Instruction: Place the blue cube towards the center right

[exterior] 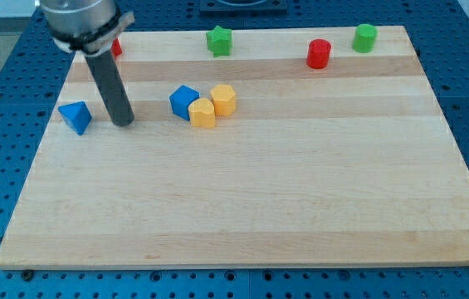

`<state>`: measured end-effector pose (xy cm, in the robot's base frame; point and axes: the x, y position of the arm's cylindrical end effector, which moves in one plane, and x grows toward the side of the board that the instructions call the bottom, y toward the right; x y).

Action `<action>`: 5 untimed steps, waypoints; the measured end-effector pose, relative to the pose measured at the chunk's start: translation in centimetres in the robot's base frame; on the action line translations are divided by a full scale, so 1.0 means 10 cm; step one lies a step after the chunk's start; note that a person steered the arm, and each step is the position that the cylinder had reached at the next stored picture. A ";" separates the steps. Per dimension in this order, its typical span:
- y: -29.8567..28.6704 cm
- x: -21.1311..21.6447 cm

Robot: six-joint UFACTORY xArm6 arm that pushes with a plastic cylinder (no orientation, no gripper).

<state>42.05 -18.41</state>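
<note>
The blue cube (pixel 183 101) sits on the wooden board (pixel 242 199) at the upper left of centre. It touches a yellow block (pixel 202 113) on its right. Another yellow block (pixel 223 99) stands just behind that one. My tip (pixel 124 123) rests on the board to the left of the blue cube, about a cube's width and a half away. A blue triangular block (pixel 75 116) lies just to the left of my tip.
A green star-shaped block (pixel 219 40) stands near the top edge. A red cylinder (pixel 319 54) and a green cylinder (pixel 364 37) stand at the top right. A red block (pixel 115 46) is partly hidden behind the rod at the top left.
</note>
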 end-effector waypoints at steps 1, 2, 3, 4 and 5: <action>0.19 0.09; 0.40 -0.11; 0.65 -0.37; 0.98 -0.57; 1.25 -0.85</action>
<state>33.58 -5.95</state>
